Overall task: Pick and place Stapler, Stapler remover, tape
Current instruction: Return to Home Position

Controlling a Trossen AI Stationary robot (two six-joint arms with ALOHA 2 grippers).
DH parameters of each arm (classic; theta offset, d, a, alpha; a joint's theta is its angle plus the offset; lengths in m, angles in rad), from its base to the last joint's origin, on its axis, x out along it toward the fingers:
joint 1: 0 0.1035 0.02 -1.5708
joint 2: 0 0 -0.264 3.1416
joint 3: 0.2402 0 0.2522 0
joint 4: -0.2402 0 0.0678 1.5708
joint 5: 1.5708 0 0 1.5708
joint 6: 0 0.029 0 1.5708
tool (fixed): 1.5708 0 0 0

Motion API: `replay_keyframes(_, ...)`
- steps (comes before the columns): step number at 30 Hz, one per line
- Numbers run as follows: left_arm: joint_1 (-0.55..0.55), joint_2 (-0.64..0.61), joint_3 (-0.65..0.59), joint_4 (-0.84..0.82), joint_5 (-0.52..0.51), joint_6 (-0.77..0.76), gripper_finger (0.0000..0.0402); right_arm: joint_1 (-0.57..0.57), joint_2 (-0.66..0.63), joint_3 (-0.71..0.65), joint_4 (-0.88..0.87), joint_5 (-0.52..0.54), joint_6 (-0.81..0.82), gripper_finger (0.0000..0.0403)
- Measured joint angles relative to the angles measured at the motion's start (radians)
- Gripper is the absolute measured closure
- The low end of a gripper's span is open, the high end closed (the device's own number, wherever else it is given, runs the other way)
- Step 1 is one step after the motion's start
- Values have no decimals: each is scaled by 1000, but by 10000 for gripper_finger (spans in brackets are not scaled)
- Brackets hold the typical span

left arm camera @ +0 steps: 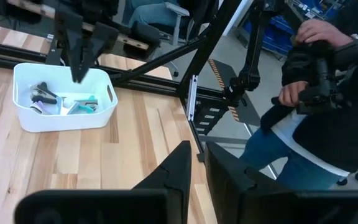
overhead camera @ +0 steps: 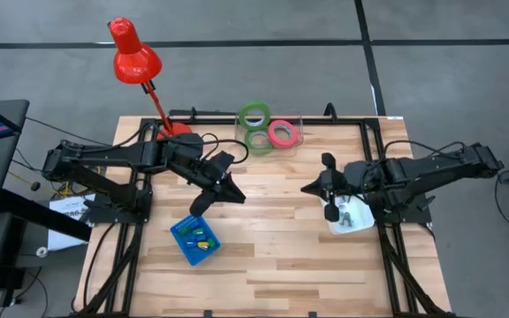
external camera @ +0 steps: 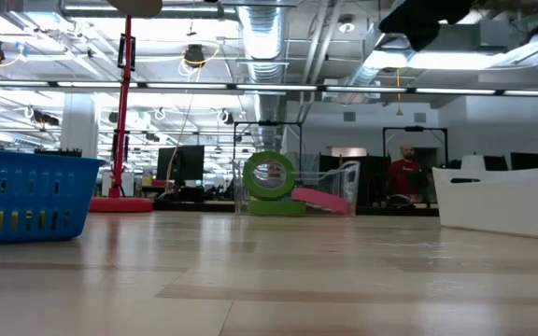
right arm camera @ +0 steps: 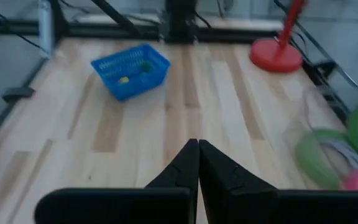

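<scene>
Blue mesh bin (external camera: 26, 196), white bin (left arm camera: 61, 121), red lamp (overhead camera: 133, 53), two green tape rings (overhead camera: 254, 116), one pink ring (overhead camera: 282, 133), pale striped wood table (overhead camera: 281, 230).

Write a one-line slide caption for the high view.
Left gripper near the blue bin, right gripper by the white bin, tape at the table's far edge.

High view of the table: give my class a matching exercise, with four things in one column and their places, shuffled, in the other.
Things:
1. blue bin
2. white bin
3. tape rings
4. red lamp

Places:
A. base at the far left corner
B. right edge of the table
C. far edge, in a clear container
D. left of centre, nearer the front

Pairs: 1-D, 2-B, 3-C, 4-A.
</scene>
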Motion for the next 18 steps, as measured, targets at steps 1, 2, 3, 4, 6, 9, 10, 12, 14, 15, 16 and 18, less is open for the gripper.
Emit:
replay_keyframes(1, 0, 0, 0, 3, 0, 0, 363, -16, -4, -19, 40, -28, -9, 402)
replay_keyframes(2, 0, 0, 0, 4, 0, 0, 363, -32, -17, -45, 78, -60, -17, 402)
replay_keyframes(3, 0, 0, 0, 5, 0, 0, 363, -47, -33, -71, 111, -88, -18, 402)
replay_keyframes(4, 0, 0, 0, 5, 0, 0, 363, -62, -48, -100, 161, -116, -18, 402)
replay_keyframes(6, 0, 0, 0, 5, 0, 0, 363, -85, -75, -163, 237, -157, -18, 402)
replay_keyframes(9, 0, 0, 0, 7, 0, 0, 363, -103, -112, -255, 277, -197, -18, 402)
replay_keyframes(10, 0, 0, 0, 8, 0, 0, 363, -106, -127, -282, 291, -198, -19, 402)
replay_keyframes(12, 0, 0, 0, 10, 0, 0, 363, -107, -153, -332, 309, -198, -18, 402)
replay_keyframes(14, 0, 0, 0, 11, 0, 0, 363, -107, -173, -382, 320, -198, -19, 402)
replay_keyframes(15, 0, 0, 0, 12, 0, 0, 363, -107, -188, -405, 334, -198, -19, 402)
replay_keyframes(16, 0, 0, 0, 13, 0, 0, 363, -107, -204, -427, 352, -199, -18, 402)
replay_keyframes(18, 0, 0, 0, 13, 0, 0, 363, -107, -235, -470, 388, -199, -18, 402)
